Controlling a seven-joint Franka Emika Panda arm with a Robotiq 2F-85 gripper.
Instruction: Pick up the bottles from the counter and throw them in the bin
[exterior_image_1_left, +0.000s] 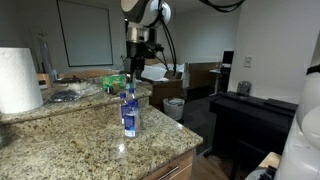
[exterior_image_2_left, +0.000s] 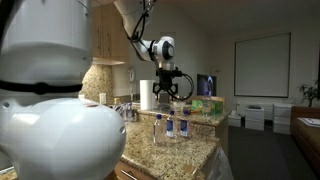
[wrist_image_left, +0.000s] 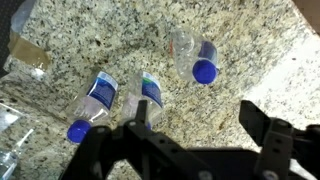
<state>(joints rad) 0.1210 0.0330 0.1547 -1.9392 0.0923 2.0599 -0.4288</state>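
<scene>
Fingers: spread wide, holding nothing, hanging over the bottles.
Bottles: three counted in the wrist view. Small, clear plastic, blue caps where the tops show, all with blue labels. Grouped close together on the speckled tabletop, near its edge. All upright, long axis vertical, caps up.
Bin: one, pale, round, on the floor beyond the tabletop.

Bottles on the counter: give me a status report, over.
Jaws open, empty, above the counter. Three bottles standing on it, none gripped. Paper towel roll off to the side, not in the way.
</scene>
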